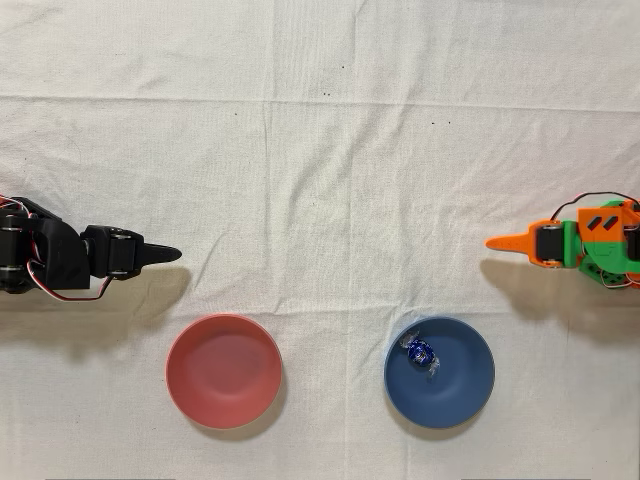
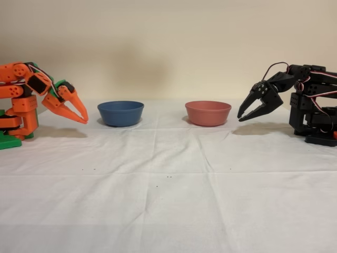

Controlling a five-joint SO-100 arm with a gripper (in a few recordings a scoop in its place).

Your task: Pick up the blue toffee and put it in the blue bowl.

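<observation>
Lying inside the bowl [image 1: 440, 372] toward its upper-left rim in the overhead view: the toffee [image 1: 420, 352], dark-blue foil shining, clear twisted ends splayed. Hidden behind the bowl's [image 2: 120, 113] wall in the fixed view. Sitting near the bottom edge of the surface [image 1: 320, 180] in the overhead view, right of centre, with the pink bowl [image 1: 223, 370] well apart to its left, also near the bottom edge. Swapped in the fixed view: blue at left, pink bowl [image 2: 208, 113] at right, both toward the far edge of the surface [image 2: 168, 195].

Hanging at the right edge in the overhead view, up and to the right of the bowl and apart from it: the orange end effector [image 1: 503, 243], tip pointing left toward the middle. Seen at the left edge in the fixed view, end effector [image 2: 82, 119] angled downward, just beside the bowl's left side without touching. Fingers meeting at the tips, a slim gap between them higher up; clenched on nothing, empty.

Standing idle at the opposite edge: the black arm [image 1: 60, 260], pointed tip aimed at the middle in the overhead view; in the fixed view black arm [image 2: 295, 103] at right, near the pink bowl.

Covering the surface: a white cloth with creases and a few dark specks.
</observation>
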